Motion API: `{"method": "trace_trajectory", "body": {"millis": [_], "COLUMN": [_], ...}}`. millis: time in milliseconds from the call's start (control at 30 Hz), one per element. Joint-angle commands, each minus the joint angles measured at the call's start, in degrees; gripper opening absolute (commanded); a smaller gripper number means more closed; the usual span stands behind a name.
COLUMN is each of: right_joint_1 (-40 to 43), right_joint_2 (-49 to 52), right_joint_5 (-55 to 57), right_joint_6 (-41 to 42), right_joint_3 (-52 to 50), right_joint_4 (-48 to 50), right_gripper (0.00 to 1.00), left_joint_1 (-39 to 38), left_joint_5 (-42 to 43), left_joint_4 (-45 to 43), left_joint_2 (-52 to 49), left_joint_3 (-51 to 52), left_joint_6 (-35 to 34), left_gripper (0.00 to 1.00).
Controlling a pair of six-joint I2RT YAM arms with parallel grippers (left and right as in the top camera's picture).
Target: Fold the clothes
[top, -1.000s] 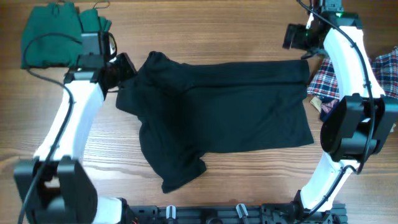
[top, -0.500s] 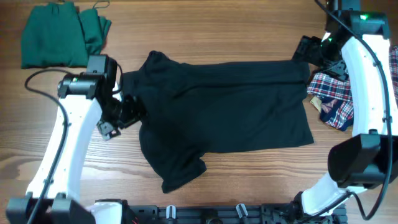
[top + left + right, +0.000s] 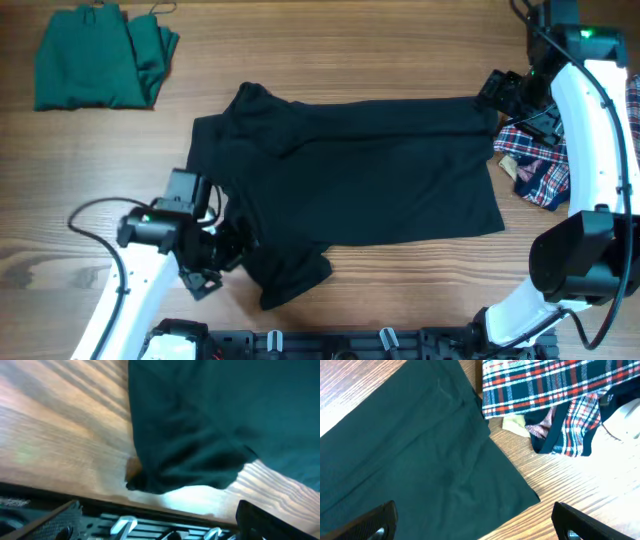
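The left claw (image 3: 214,266) sits low in the lower left of the overhead view, open and holding nothing; in its wrist view (image 3: 159,510) the two fingers (image 3: 262,521) stand wide apart at the bottom corners, with the bunched lower-left flap (image 3: 190,467) of the shirt just ahead of them. The right claw (image 3: 503,95) is also spread wide and empty, hovering by the shirt's upper right corner; in its own view (image 3: 475,522) that corner fills the left of the frame. The black shirt (image 3: 360,180) lies mid-frame on the tabletop (image 3: 330,50), its long axis running left to right. Its right edge is straight, while the left end is rumpled, with the flap (image 3: 290,275) pointing toward the lower edge. Its right edge lies just beside a plaid cloth (image 3: 535,160); whether they touch at the top corner I cannot tell. Bare wood shows above the shirt and below its right half. A folded green garment (image 3: 95,55) lies well apart in the upper left. A rail (image 3: 350,342) runs along the bottom edge. The left arm (image 3: 130,285) slants up from the lower left, wrist bent toward the flap; the right arm (image 3: 590,130) runs up the right edge and arches leftward.
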State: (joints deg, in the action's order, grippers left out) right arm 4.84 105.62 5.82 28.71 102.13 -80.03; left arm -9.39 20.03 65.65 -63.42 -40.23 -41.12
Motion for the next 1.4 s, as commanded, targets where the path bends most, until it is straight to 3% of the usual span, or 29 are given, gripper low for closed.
{"method": "trace_trajectory", "body": {"millis": [0, 300, 533, 733, 1000, 1133, 1267, 1367], "right_joint_1": [0.3, 3.7, 5.8, 7.1, 11.1, 11.7, 11.8, 11.8], "right_joint_2": [-0.6, -0.6, -0.6, -0.6, -0.6, -0.6, -1.6, -4.9], "right_joint_5": [0.2, 0.6, 0.6, 0.6, -2.4, -3.3, -7.5, -9.5], "right_joint_6": [1.9, 4.7, 4.2, 2.8, 1.2, 1.0, 1.5, 4.2], "right_joint_3": [-0.5, -1.7, -2.9, -3.8, -8.8, -13.1, -20.0, -26.4], "right_joint_4": [-0.2, -1.1, 0.7, 1.6, 3.4, 3.5, 6.4, 10.8], "right_gripper": [1.00, 1.00, 1.00, 1.00, 1.00, 1.00, 1.00, 1.00], "left_joint_1": [-0.3, -0.3, -0.3, -0.3, -4.7, -4.7, -4.7, -4.7], "left_joint_5": [6.2, 12.9, 11.6, 13.0, 14.6, 13.9, 14.0, 14.0], "left_joint_4": [-5.0, -17.7, -20.1, -22.3, -27.4, -28.9, -29.3, -30.4], "left_joint_2": [0.7, 0.7, -1.2, -7.2, -7.8, -8.2, -10.7, -13.1], "left_joint_3": [5.3, 15.7, 16.1, 18.3, 18.3, 18.3, 18.3, 18.3], "left_joint_6": [-1.8, -2.8, -2.8, -2.6, -4.6, -4.8, -4.8, -4.8], "left_gripper": [0.96, 0.89, 0.66, 0.64, 0.63, 0.48, 0.09, 0.04]}}
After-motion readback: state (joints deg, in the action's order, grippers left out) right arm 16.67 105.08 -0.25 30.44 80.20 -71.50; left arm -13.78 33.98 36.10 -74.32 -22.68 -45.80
